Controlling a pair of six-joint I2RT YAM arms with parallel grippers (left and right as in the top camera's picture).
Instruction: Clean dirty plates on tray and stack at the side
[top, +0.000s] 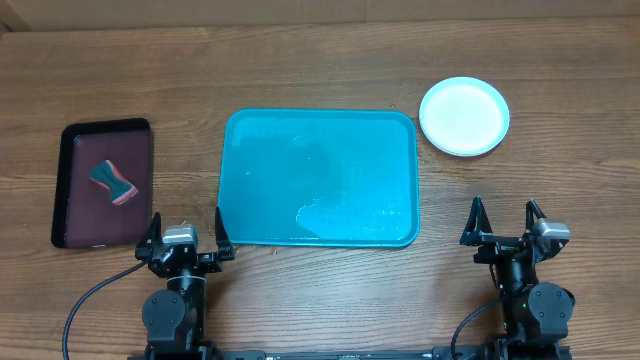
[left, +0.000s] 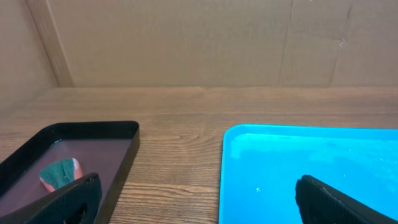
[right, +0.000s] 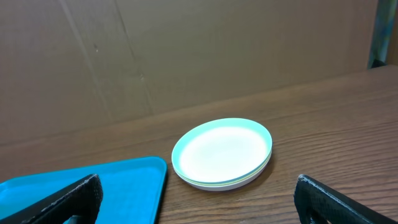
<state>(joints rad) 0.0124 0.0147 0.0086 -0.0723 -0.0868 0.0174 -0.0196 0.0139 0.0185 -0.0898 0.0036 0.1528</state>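
Note:
The turquoise tray (top: 320, 178) lies in the middle of the table with no plate on it, only a wet sheen near its front (left: 311, 168). The plates (top: 464, 116) sit stacked on the wood to the right of the tray's far corner, pale mint-blue on top (right: 222, 152) with green and white rims showing beneath. My left gripper (top: 186, 236) stands open near the tray's front left corner, nothing between its fingers (left: 194, 202). My right gripper (top: 505, 226) stands open at the front right, in front of the stack (right: 196, 199).
A dark maroon-black tray (top: 104, 182) lies at the left, holding a green and red sponge (top: 112, 181), which also shows in the left wrist view (left: 59, 174). A cardboard wall (left: 205, 43) closes off the far side of the table.

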